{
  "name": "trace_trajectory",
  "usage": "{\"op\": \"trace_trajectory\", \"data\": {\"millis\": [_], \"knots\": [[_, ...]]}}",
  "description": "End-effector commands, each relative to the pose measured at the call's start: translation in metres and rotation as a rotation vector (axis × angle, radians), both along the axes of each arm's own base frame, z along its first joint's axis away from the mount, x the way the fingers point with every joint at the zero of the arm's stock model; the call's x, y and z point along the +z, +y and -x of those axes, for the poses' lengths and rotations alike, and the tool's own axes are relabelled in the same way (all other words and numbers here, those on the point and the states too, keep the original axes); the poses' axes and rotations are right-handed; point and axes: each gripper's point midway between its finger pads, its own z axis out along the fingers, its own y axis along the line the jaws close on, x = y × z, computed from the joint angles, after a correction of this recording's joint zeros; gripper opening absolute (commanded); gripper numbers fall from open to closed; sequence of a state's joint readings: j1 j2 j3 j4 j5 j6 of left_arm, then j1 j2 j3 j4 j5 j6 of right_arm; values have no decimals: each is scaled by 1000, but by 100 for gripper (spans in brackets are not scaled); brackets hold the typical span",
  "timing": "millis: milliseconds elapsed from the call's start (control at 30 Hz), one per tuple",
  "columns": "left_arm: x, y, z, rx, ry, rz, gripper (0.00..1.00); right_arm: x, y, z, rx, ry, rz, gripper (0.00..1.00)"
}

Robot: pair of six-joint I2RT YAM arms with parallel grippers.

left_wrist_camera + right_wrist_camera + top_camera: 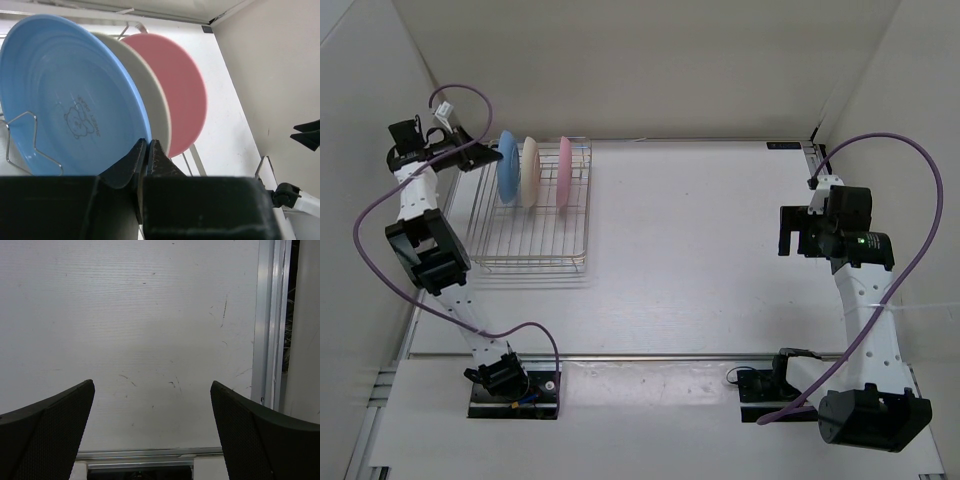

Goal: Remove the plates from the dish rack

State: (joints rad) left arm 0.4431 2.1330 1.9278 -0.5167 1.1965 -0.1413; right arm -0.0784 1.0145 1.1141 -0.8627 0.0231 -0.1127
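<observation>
Plates [532, 170] stand on edge in a row at the far end of the dish rack [530, 240], which sits at the left of the table [700, 250]. Nearest the left wrist camera, the left gripper [146, 150] is clamped on the upper rim of the light blue plate [65, 95], one finger on its face and the other behind it. That face carries a small bear drawing [76, 121] with a line of lettering beside it, seemingly too fine to read. Just behind stands the cream plate [159, 115], then the pink plate [187, 100]. Well apart on the right, the right gripper [152, 385] hangs with jaws spread wide over bare table.
</observation>
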Motion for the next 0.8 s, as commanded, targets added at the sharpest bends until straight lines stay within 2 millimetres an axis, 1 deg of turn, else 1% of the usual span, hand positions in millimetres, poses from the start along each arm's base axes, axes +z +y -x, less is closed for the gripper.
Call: {"op": "trace_trajectory", "data": {"millis": [0, 33, 67, 100, 133, 167, 233, 267, 333, 367, 433, 467, 500, 533, 567, 600, 633, 667, 700, 733, 767], "knots": [[101, -6, 17, 5, -226, -90, 11, 4, 0, -6, 12, -36, 2, 100], [115, -8, 20, 7, -257, -102, 11, 1, 0, -4, 12, -27, 1, 100], [125, -10, 24, -6, -280, -106, 11, 1, 0, -4, 12, -27, 1, 100], [128, -12, 26, -14, -278, -100, 11, 1, 0, -4, 12, -27, 1, 100], [135, -14, 30, -22, -293, -103, 11, 1, 2, -5, 19, -28, -6, 100], [146, -18, 37, -32, -311, -106, 11, 1, 2, -5, 19, -28, -7, 100], [156, -22, 45, -36, -326, -121, 11, -2, 4, -6, 26, -18, -15, 100], [168, -26, 54, -53, -366, -145, 11, 2, 4, -7, 27, -29, -14, 100], [175, -29, 62, -49, -383, -167, 11, 4, 7, -10, 33, -28, -34, 100], [179, -32, 69, -53, -375, -170, 11, 10, 7, -12, 33, -43, -33, 100], [195, -37, 81, -55, -422, -219, 11, 11, 10, -14, 43, -34, -45, 100], [198, -38, 86, -49, -430, -242, 11, 19, 12, -15, 53, -50, -53, 100], [203, -48, 100, -67, -453, -290, 11, 21, 12, -17, 53, -53, -53, 100], [204, -53, 105, -56, -461, -338, 11, 25, 15, -19, 65, -52, -65, 100], [206, -62, 113, -65, -479, -382, 11, 42, 19, -24, 97, -97, -58, 100], [216, -90, 131, -122, -561, -457, 11, 46, 25, -28, 131, -94, -64, 100], [199, -98, 135, -111, -512, -512, 11, 52, 30, -28, 156, -90, -66, 100], [195, -112, 143, -131, -522, -557, 11, 61, 34, -29, 183, -98, -62, 99], [205, -151, 170, -205, -609, -600, 11, 84, 40, -39, 227, -134, -40, 98], [182, -160, 171, -189, -566, -660, 11, 89, 48, -34, 273, -111, -54, 96], [177, -177, 182, -213, -591, -699, 11, 99, 54, -35, 309, -119, -42, 96]]}}
